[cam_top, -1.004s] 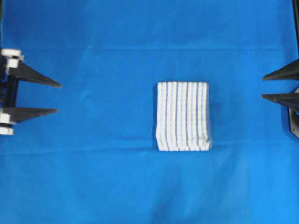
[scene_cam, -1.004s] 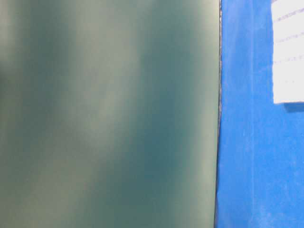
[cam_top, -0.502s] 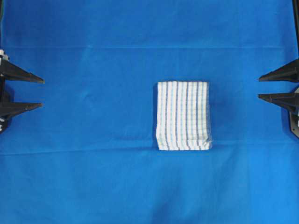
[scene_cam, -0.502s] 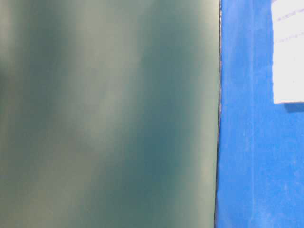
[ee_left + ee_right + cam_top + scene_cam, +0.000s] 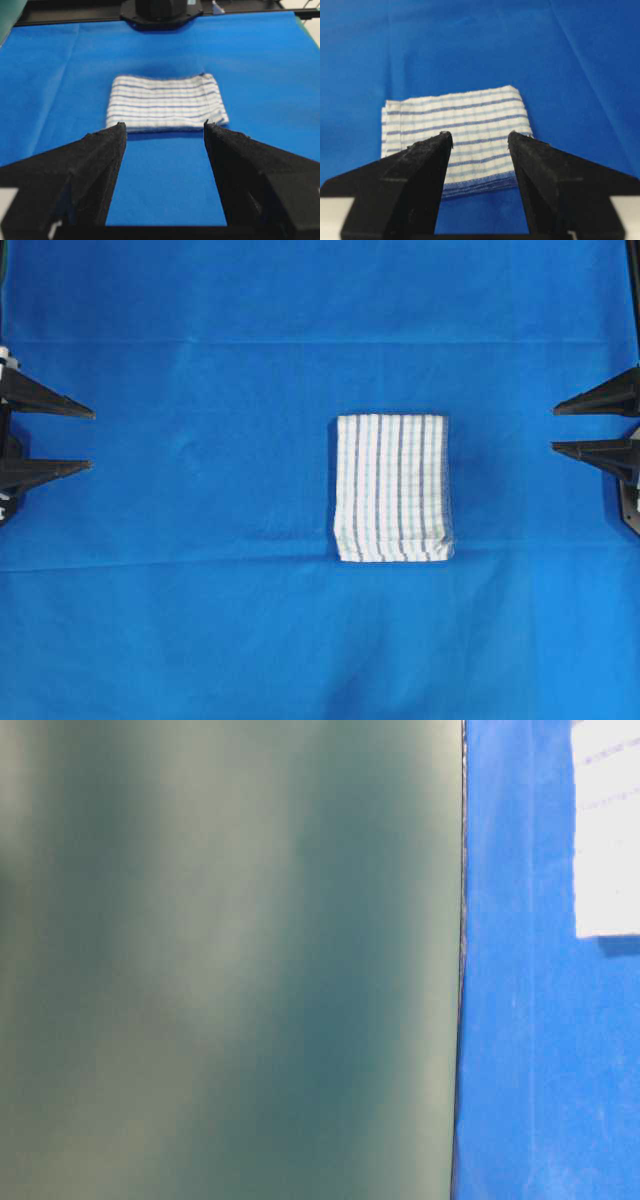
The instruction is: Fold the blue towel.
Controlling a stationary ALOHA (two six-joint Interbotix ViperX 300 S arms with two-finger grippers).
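The blue towel, white with thin blue stripes, lies folded into a small thick rectangle a little right of the table's middle. It also shows in the left wrist view, the right wrist view and at the top right of the table-level view. My left gripper hangs open at the far left edge, well away from the towel, with nothing between its fingers. My right gripper stands open at the far right edge, empty, its fingers pointing at the towel.
A plain blue table covering spreads over the whole table, with faint crease lines across it. A blurred dark green surface fills the left of the table-level view. The other arm's black base sits at the far table edge.
My left gripper has drawn back to the left edge and its fingers stand as far apart as before. The towel and the right gripper have barely moved.
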